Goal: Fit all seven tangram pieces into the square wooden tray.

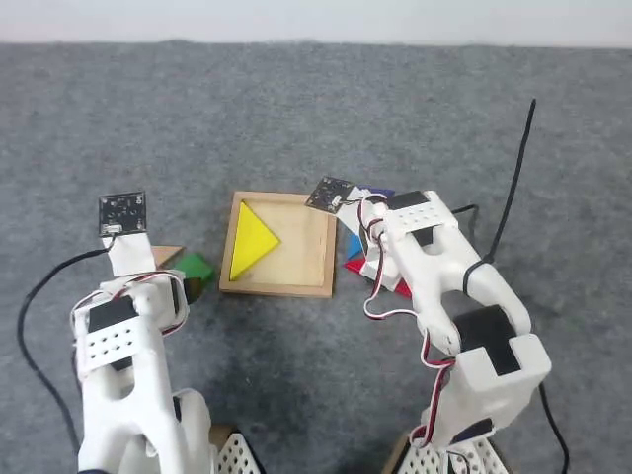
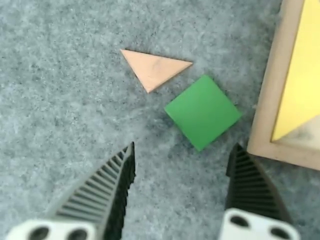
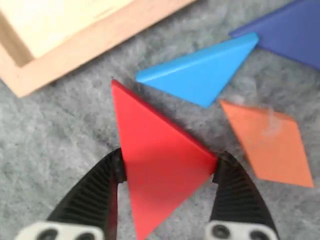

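We see our right gripper (image 3: 170, 159) with its jaws holding the flat red triangle (image 3: 157, 145) by two sides near the square wooden tray (image 1: 279, 286), which has a yellow triangle (image 1: 252, 240) inside, while our left gripper (image 2: 184, 149) hangs with jaws wide over the grey tabletop (image 2: 60, 115) near the green square (image 2: 202, 111).

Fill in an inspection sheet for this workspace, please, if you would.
Surface: grey carpet.
Job's things: yellow triangle in the wooden tray; green square and tan triangle on carpet outside; red triangle, light blue triangle, dark blue piece, orange parallelogram also outside.
Clutter: nothing seen.
Grippers: left gripper open above carpet near green square; right gripper shut on red triangle.
Cables: black cable beside each arm.
Surroundings: pale strip beyond carpet.
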`<act>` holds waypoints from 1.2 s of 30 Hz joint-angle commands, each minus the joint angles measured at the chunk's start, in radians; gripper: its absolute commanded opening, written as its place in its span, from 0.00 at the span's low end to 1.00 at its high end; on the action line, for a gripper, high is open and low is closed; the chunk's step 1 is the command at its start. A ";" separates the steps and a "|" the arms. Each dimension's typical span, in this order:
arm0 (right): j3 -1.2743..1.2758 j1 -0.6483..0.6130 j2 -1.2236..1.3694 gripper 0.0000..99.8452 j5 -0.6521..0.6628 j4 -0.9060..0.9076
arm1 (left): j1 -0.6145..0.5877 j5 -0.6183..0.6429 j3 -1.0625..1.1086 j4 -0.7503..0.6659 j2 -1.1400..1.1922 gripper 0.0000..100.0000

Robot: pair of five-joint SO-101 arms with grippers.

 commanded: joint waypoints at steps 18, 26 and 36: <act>-0.015 -0.001 -0.317 0.09 -0.436 0.213 | -0.008 -0.012 -0.007 -0.023 -0.026 0.29; 0.037 -0.004 -0.334 0.10 -0.287 0.191 | -0.008 -0.012 -0.007 -0.023 -0.026 0.29; 0.109 -0.084 -0.312 0.33 -0.006 0.062 | -0.008 -0.012 -0.007 -0.023 -0.026 0.29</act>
